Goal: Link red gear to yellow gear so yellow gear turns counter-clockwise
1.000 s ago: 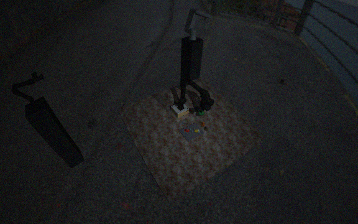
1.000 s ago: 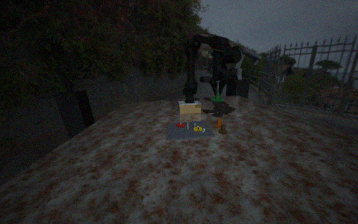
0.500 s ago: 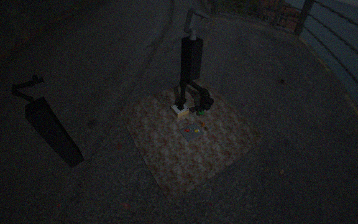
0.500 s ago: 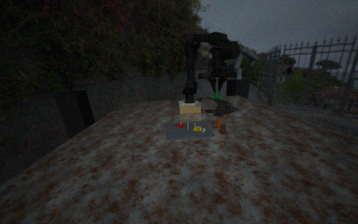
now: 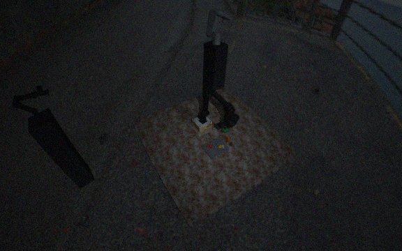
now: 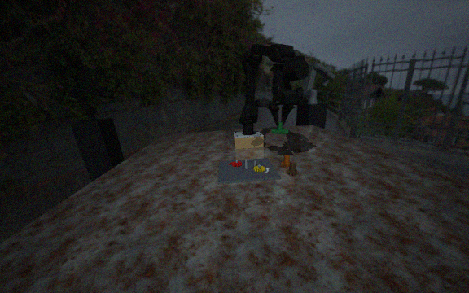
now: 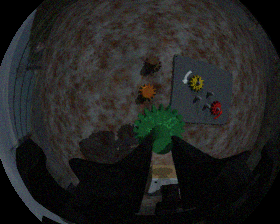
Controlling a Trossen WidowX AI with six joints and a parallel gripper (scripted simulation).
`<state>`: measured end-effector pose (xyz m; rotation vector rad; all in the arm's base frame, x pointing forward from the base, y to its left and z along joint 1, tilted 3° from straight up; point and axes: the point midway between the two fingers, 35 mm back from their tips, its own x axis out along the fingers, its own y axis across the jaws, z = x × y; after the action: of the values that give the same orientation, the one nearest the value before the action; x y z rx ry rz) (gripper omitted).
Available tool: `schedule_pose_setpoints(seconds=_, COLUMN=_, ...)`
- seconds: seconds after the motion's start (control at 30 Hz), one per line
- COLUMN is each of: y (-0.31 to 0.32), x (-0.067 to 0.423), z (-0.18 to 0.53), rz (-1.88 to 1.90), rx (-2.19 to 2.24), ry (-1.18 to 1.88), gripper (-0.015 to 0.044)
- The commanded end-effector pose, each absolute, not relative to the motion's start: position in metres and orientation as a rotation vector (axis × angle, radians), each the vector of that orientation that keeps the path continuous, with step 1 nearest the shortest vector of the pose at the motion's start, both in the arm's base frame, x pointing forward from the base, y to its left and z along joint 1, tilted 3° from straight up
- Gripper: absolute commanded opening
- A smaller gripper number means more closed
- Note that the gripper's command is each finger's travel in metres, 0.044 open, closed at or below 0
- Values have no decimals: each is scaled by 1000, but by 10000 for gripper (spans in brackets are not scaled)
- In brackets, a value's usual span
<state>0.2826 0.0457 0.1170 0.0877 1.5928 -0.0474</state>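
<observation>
The gripper [image 5: 224,127] [image 6: 281,122] [image 7: 162,142] is shut on the upright shank of the green gear [image 5: 225,130] [image 6: 280,131] [image 7: 158,121] and holds it above the table, behind the board. The grey board [image 5: 212,154] [image 6: 227,176] [image 7: 211,70] carries the red gear [image 5: 209,146] [image 6: 236,163] [image 7: 216,112] and the yellow gear [image 5: 221,146] [image 6: 259,168] [image 7: 193,83]. Several bare pegs stand between them. An orange gear [image 5: 228,139] [image 6: 286,161] [image 7: 147,91] and a brown gear [image 5: 231,143] [image 6: 292,169] [image 7: 152,64] stand beside the board. Darkness hides the black stripe and red arrow.
A tan box with a white top [image 5: 203,127] [image 6: 249,142] stands at the arm's base, behind the board. The white arrow [image 6: 266,170] [image 7: 187,77] is beside the yellow gear. The arm's shadow falls on the mottled table [image 5: 201,188] [image 6: 202,228].
</observation>
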Motion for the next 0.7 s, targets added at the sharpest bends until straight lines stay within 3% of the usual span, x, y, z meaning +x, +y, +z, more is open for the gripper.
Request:
schedule_pose_setpoints(seconds=0.0, y=36, x=287, z=111, rz=-53, rx=82, ry=1596, gripper=0)
schedule_pose_setpoints(seconds=0.67, y=-5, x=302, z=90, rz=-68, rx=107, ry=1598, gripper=0)
